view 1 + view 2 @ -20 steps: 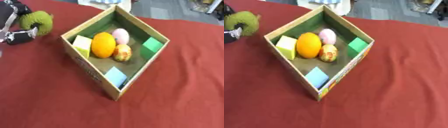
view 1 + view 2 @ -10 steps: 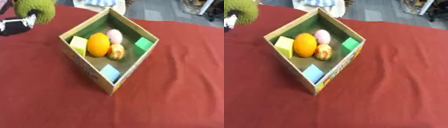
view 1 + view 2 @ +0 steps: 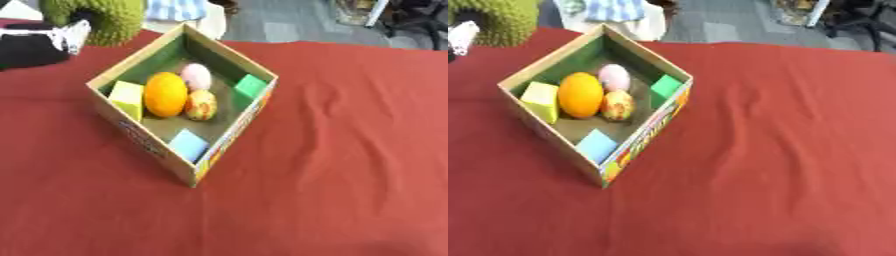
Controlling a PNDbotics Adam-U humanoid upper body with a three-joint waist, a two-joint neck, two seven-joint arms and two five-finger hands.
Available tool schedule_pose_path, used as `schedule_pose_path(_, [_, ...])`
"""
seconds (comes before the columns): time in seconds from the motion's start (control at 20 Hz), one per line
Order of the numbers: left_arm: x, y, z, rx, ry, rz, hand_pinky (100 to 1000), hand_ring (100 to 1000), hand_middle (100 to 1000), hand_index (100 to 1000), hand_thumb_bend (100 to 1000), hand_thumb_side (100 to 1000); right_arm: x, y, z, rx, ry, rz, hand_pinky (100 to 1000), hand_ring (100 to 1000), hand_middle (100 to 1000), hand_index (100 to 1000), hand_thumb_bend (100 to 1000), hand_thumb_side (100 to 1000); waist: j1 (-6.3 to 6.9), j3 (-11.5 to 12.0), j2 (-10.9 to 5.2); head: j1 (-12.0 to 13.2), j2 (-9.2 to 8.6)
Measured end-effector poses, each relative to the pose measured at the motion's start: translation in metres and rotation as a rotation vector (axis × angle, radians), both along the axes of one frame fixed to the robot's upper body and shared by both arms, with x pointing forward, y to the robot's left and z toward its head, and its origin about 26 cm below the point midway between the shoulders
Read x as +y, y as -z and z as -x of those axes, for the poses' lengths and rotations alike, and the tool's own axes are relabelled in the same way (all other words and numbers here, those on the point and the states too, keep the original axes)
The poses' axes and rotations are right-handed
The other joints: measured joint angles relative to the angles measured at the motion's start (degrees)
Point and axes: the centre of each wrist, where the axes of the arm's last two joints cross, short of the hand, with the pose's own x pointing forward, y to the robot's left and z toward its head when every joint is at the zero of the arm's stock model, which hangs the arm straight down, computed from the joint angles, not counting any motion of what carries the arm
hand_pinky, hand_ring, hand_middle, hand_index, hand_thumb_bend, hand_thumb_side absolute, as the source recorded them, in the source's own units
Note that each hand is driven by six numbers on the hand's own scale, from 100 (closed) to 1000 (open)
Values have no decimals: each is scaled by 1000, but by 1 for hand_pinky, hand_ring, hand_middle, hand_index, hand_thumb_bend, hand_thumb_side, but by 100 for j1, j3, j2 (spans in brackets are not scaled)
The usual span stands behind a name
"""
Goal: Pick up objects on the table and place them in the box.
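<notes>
- Since our left hand shows only as a black-and-white shape at the upper left, we cannot tell how its fingers sit; it meets a fuzzy green object.
- That object hangs just beyond the box's far-left corner.
- Inside lie an orange, a pink egg, a speckled egg and coloured blocks.
- Our right hand is unseen; the red desk lies open rightward.

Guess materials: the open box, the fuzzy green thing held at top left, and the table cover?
Tan open box: likely cardboard, matte brown rim, printed colour on its outside. Fuzzy green object: looks knitted or plush, nubby texture. Red table cover: cloth, soft wrinkles. The black-and-silver left hand shows at it; grip unclear.
</notes>
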Motion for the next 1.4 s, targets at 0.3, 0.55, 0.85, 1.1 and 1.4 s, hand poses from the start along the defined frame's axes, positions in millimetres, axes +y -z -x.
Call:
schedule_pose_path(0.3, [-26,13,-8,86,66,-39,487,516,440,578,100,127,-3,-5,-2,-3,-26,9,1000,100,661,746,100,523,33,-132,-76,-191,89])
schedule_pose_path(0.55, [-32,34,-33,143,15,-78,549,552,472,624,100,180,-3,-5,-3,-6,-33,5,1000,100,661,746,100,523,33,-148,-76,-221,93])
schedule_pose_path(0.85, [-36,63,-53,198,-20,-191,661,644,573,750,100,192,-1,-6,-6,-12,-45,3,1000,100,660,746,100,523,33,-137,-76,-249,93])
schedule_pose_path(1.1, [-39,75,-56,218,-10,-297,783,797,752,909,100,194,-1,-6,-6,-10,-49,4,1000,100,660,745,100,523,33,-138,-76,-261,124])
schedule_pose_path(1.4, [-39,77,-56,212,-48,-418,985,1000,938,997,100,936,-1,-6,-6,-8,-52,5,1000,100,663,744,100,524,33,-126,-76,-319,169])
